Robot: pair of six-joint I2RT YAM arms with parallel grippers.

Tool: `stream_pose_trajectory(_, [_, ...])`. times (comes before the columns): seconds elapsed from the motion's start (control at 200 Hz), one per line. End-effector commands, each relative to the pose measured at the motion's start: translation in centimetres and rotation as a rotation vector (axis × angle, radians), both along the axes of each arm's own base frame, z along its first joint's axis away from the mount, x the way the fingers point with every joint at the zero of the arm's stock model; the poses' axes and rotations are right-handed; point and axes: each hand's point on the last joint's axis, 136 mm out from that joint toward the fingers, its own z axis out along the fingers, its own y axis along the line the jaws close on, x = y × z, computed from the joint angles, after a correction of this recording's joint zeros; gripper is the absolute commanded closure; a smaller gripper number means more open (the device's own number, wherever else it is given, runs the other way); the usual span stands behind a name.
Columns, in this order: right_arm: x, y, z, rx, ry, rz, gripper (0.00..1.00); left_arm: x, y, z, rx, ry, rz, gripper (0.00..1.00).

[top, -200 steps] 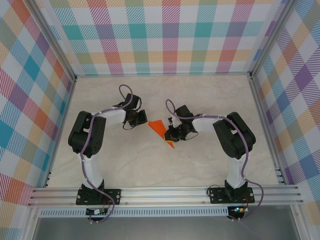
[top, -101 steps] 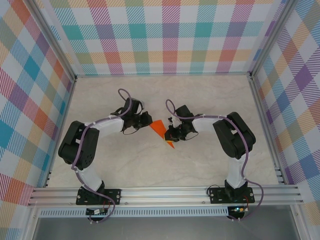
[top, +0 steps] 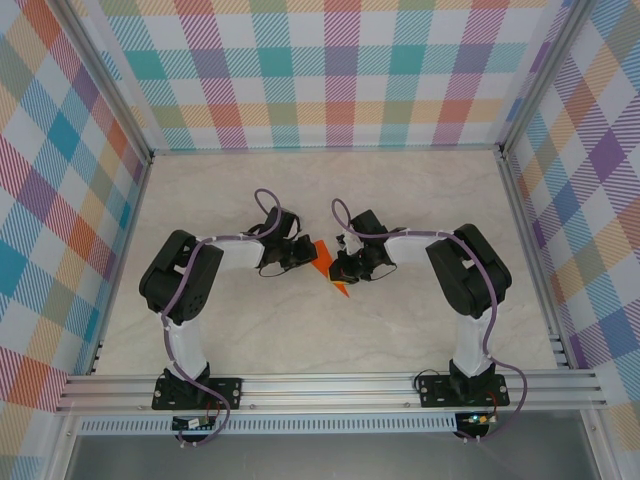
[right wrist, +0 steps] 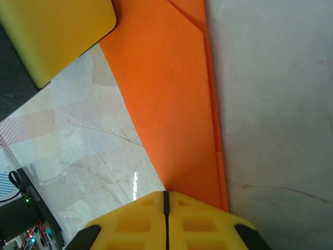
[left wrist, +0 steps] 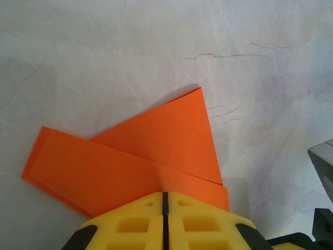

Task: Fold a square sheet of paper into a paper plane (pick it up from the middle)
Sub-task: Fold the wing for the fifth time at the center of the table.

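R gripper (right wrist: 165,200) at btm centre, yellow fingers pressed together, only a thin seam btwn them; orange paper (right wrist: 166,104) runs from top edge down to the fingers, narrowing twd them, its tip going under them; stacked layer edges along its R side; second yellow finger (right wrist: 57,31) top L, meeting the paper's edge; pale marbled table (right wrist: 270,104) either side; dark board w/ small lights (right wrist: 21,219) btm L.

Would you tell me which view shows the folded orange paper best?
The left wrist view: the paper shows both overlapping flaps. The right wrist view gives one long strip of it; the top view, a small sliver.
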Motion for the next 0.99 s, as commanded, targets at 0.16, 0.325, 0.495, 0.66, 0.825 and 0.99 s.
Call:
stream_pose_trajectory(0.16, [0.1, 0.8, 1.6, -0.031, -0.005, 0.03, 0.93, -0.4, 1.8, -2.9, 0.108, 0.062, 0.05, 0.92])
stream_pose_trajectory(0.325, [1.2, 2.1, 1.2, -0.046, -0.009, 0.038, 0.93, -0.7, 2.0, -3.4, 0.124, 0.084, 0.051, 0.92])
stream_pose_trajectory(0.495, [2.1, 2.7, 0.3, -0.072, -0.002, 0.043, 0.93, -0.9, 2.2, -3.9, 0.142, 0.1, 0.055, 0.92])
stream_pose_trajectory(0.66, [0.9, 1.3, -1.1, -0.127, 0.029, 0.052, 0.93, -1.1, 3.0, -4.4, 0.185, 0.123, 0.072, 0.92])
stream_pose_trajectory(0.825, [-0.9, -0.5, -1.5, -0.142, 0.05, 0.047, 0.94, -1.4, 4.2, -5.1, 0.256, 0.149, 0.097, 0.92])
stream_pose_trajectory(0.99, [-2.6, -2.3, -1.7, -0.124, 0.048, 0.038, 0.95, -1.6, 4.8, -5.6, 0.297, 0.168, 0.107, 0.92])
